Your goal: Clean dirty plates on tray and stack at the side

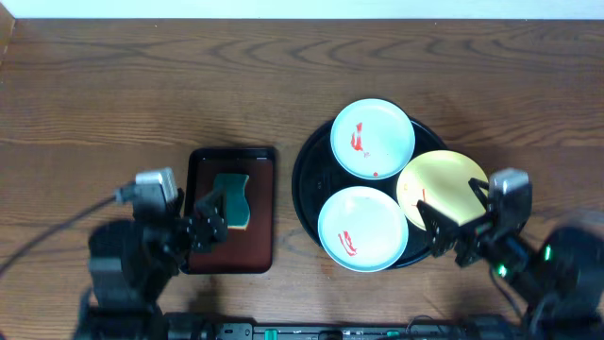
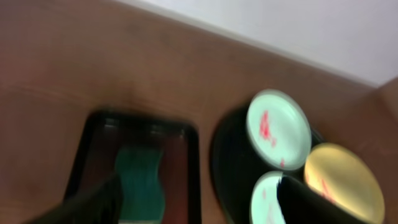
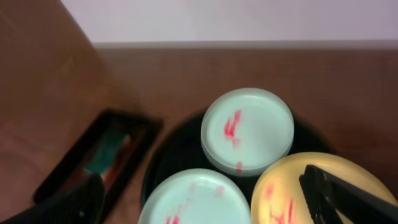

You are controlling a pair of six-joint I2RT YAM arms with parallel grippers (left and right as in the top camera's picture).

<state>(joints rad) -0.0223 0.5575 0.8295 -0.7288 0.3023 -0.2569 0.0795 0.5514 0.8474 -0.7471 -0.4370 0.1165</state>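
My left gripper [image 1: 209,219] has its jaws spread wide and nothing between them. It hangs over the left part of the small red-brown tray [image 1: 260,236], just beside the left edge of the green sponge [image 1: 231,200] lying in that tray. From the left wrist camera the sponge sits ahead of the 2 fingers, but the view is too blurred for me to tell whether either one touches it.

My right gripper [image 1: 445,234] is also wide open and empty. It hovers at the near right edge of the yellow plate [image 1: 444,184], with its fingers pointing in over the plate's near rim.

All 3 plates are on the big round black tray [image 1: 307,189], which sits right of the small tray on the wooden table [image 1: 142,85]. The yellow plate lies at the tray's right side, reaching out over its rim. The far pale blue plate [image 1: 373,139] sits toward the back, and the near pale blue plate [image 1: 363,227] toward the front. Both are just beside the yellow one. Each plate shows red sauce smears.
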